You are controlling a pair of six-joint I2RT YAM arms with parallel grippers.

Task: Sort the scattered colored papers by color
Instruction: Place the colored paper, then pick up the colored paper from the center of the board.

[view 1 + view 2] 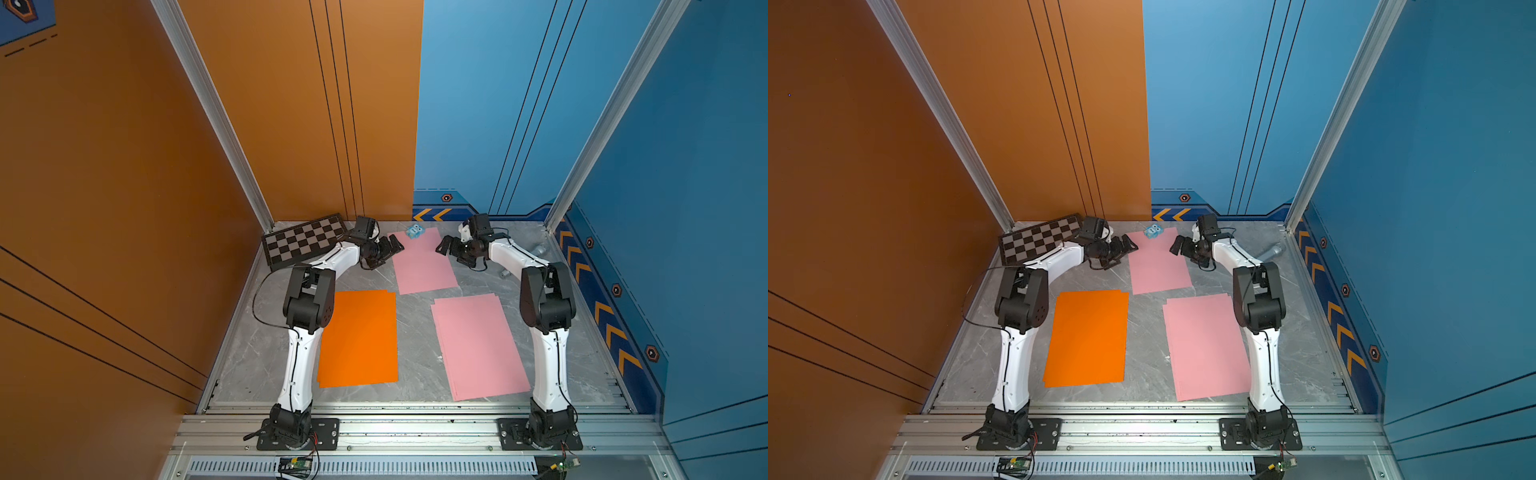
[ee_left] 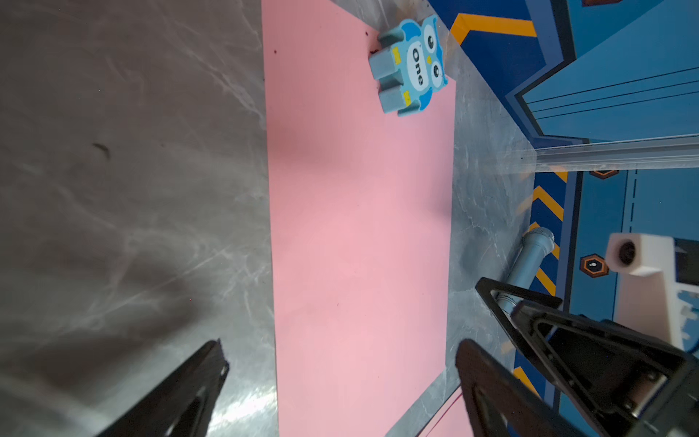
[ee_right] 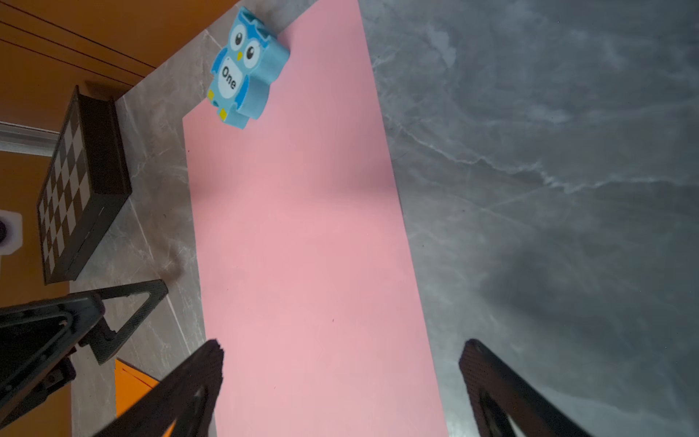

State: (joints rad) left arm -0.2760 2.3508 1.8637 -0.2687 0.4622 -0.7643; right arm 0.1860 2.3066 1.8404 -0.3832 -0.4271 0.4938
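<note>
A single pink paper (image 1: 424,262) (image 1: 1158,262) lies flat at the back of the table, with a blue owl block on its far corner. My left gripper (image 1: 395,247) (image 2: 342,346) hovers open at the sheet's left edge. At the right edge my right gripper (image 1: 442,245) (image 3: 343,344) is open too. Both wrist views show the pink paper (image 2: 359,227) (image 3: 302,246) between empty fingers. A pink stack (image 1: 480,345) lies front right and an orange stack (image 1: 359,338) front left.
The blue owl block (image 1: 414,231) (image 2: 410,64) (image 3: 244,64) rests on the pink sheet's far end. A checkered board (image 1: 305,243) (image 3: 75,196) lies flat in the back left corner. A grey microphone (image 2: 529,257) lies by the right wall.
</note>
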